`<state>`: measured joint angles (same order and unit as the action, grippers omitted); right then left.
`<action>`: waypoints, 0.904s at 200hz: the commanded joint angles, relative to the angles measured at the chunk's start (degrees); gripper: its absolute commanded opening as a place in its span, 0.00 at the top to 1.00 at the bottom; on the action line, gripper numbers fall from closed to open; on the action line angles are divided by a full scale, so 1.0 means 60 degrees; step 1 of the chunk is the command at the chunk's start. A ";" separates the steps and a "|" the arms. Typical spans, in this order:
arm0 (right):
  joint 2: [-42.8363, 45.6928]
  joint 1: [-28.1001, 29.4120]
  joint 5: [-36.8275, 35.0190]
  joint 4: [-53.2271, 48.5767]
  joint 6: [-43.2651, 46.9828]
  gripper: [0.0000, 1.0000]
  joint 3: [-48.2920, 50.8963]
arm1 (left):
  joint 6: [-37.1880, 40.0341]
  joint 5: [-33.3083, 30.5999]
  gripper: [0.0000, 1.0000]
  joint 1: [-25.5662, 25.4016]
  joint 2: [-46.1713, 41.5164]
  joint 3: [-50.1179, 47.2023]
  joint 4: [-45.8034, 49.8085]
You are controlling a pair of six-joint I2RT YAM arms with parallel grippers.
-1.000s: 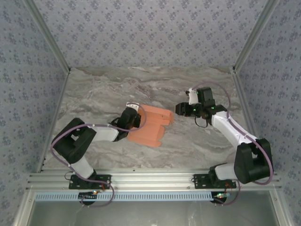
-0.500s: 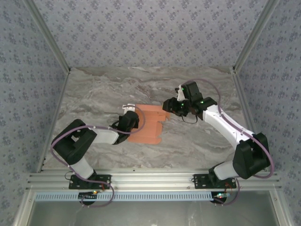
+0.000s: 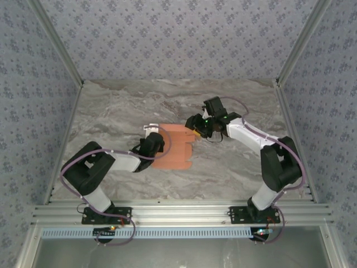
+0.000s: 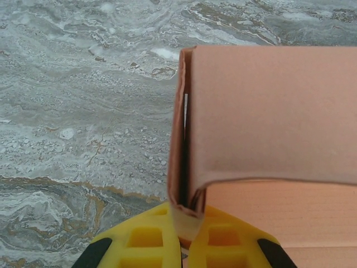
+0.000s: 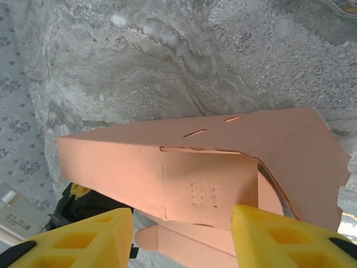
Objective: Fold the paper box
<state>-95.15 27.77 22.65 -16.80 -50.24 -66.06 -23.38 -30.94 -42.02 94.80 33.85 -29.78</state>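
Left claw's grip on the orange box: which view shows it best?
Left wrist view: the left claw is shut on a folded edge of the orange-salmon card box, close up. The top external view shows the box from above, but the arm hides the pinch. The right wrist view shows its slotted side.

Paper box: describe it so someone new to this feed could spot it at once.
On the grey marbled table, look near the middle. The paper box is thin, partly folded card, its left edge pinched by the left gripper, the right gripper open at its far right corner. Its salmon-orange colour sets it apart from the grey stone around it.
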 commanded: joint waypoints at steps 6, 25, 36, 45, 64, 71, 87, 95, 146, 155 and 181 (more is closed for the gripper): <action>-0.0454 0.0143 0.0038 0.0204 0.0097 0.48 -0.0536 | -0.0080 -0.0063 1.00 -0.0048 -0.0029 -0.0155 -0.0230; -0.0819 0.0161 0.0139 0.0008 0.0358 0.49 -0.0914 | -0.0045 0.0014 1.00 -0.0045 0.0004 -0.0162 -0.0323; -0.0995 0.0176 0.0283 0.0113 0.0315 0.49 -0.0948 | -0.0016 0.0044 1.00 -0.0050 0.0032 -0.0154 -0.0361; -0.1133 0.0202 0.0438 0.0295 0.0199 0.49 -0.0930 | 0.0025 0.0058 1.00 -0.0052 0.0048 -0.0158 -0.0396; -0.1355 0.0276 0.0668 0.0492 0.0037 0.49 -0.0963 | 0.0069 0.0074 1.00 -0.0045 0.0078 -0.0148 -0.0402; -0.1393 0.0297 0.0636 0.0452 0.0010 0.49 -0.0983 | 0.0058 0.0079 1.00 -0.0055 0.0078 -0.0151 -0.0399; -0.1441 0.0350 0.0532 0.0431 -0.0032 0.49 -0.0987 | 0.0044 0.0073 1.00 -0.0066 0.0111 -0.0141 -0.0398; -0.1468 0.0385 0.0503 0.0527 -0.0121 0.48 -0.0924 | 0.0043 0.0089 1.00 -0.0084 0.0135 -0.0120 -0.0391; -0.1416 0.0720 0.0842 0.1660 -0.0883 0.48 -0.0460 | 0.0005 -0.0029 1.00 -0.0277 0.0342 0.0071 -0.0262; -0.1260 0.0671 0.0880 0.1643 -0.0904 0.48 -0.0459 | -0.0068 -0.0040 1.00 -0.0277 0.0289 0.0106 -0.0134; -0.0441 0.0424 0.0740 0.1280 -0.0594 0.48 0.0207 | -0.0174 0.0004 1.00 -0.0274 -0.0203 0.0258 0.0522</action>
<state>-102.10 31.14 26.26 -7.86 -53.87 -67.44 -23.46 -33.01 -42.81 95.68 33.71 -30.59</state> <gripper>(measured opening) 0.522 0.059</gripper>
